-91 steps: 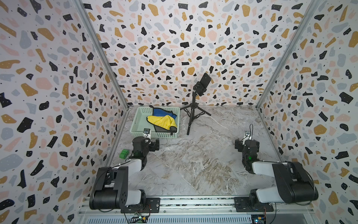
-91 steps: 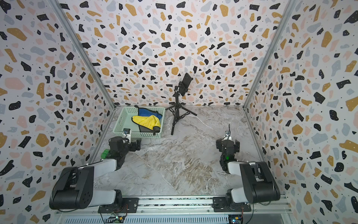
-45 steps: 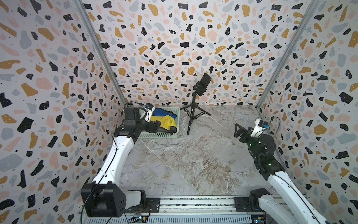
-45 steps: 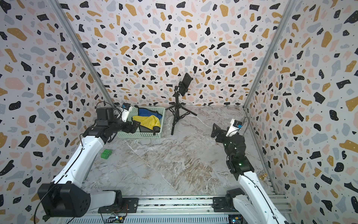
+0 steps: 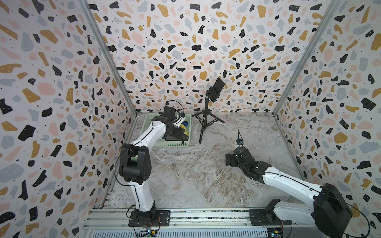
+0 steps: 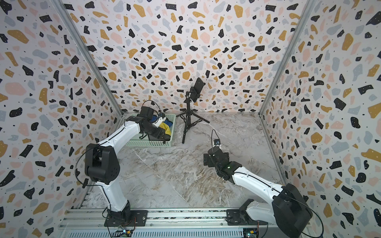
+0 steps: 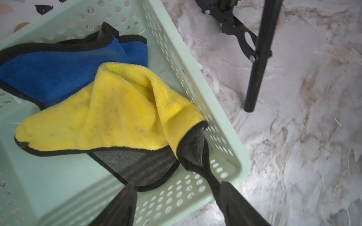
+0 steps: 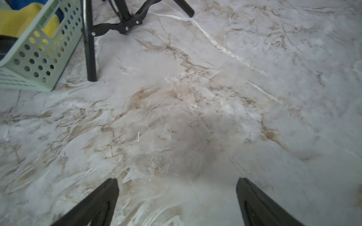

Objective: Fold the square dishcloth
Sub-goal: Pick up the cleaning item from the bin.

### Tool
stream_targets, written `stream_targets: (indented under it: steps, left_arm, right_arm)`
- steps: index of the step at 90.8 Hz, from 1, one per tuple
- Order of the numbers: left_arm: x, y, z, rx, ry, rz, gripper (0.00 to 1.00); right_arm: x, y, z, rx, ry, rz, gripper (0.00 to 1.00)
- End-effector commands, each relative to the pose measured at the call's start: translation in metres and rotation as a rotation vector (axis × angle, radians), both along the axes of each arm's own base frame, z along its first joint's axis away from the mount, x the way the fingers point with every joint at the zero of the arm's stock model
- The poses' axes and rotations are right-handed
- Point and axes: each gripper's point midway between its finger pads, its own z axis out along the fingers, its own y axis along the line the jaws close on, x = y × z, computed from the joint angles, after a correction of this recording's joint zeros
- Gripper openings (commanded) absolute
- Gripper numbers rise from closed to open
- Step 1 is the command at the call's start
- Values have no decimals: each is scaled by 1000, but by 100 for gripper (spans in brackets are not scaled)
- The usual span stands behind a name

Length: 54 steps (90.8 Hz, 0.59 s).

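We see the L gripper (image 7: 176,185) reaching into the green basket (image 7: 217,115) at the far left corner of the table (image 5: 195,175), right over the basket's near corner. Its jaws stand apart w/ a clear gap. Nothing is clamped btw them yet.

The dishcloth (image 7: 121,111) lies crumpled inside the basket, yellow side up, grey back showing underneath, black trim all round. One black-trimmed corner hangs up over the basket wall and runs to one of the fingers (image 7: 235,201). It touches that finger, but we see no pinch on it. A blue cloth (image 7: 49,72) w/ the same black trim lies partly under the dishcloth, deeper in the basket.

The R gripper (image 8: 177,179) hovers low over bare table on the right side, well apart from the basket. Its jaws are spread wide and hold nothing.

Just beside the basket stands a black tripod (image 5: 204,123) w/ a phone (image 5: 217,87) clipped on top, one leg close to the basket wall.
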Motion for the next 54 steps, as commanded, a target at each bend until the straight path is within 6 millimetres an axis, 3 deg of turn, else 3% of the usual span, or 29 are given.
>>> stream_targets:
  steps: [1, 17, 35, 45, 54]
  left_arm:
    - [6, 2, -11, 18, 54, 24, 69]
    - [7, -10, -34, 35, 115, -2, 69]
    - [17, -10, -64, 133, 152, 4, 66]
    - [23, -6, -70, 177, 149, 8, 50]
    - [25, -2, -70, 201, 139, 7, 19]
  right_arm:
    - [7, 20, 18, 37, -82, 0, 98]
    - [-4, 52, 9, 3, -82, 87, 98]
    - [-8, 57, 6, -13, -91, 113, 97]
    - [-9, 56, 8, -7, -109, 117, 95]
    - [-10, 56, 9, 0, -117, 124, 93]
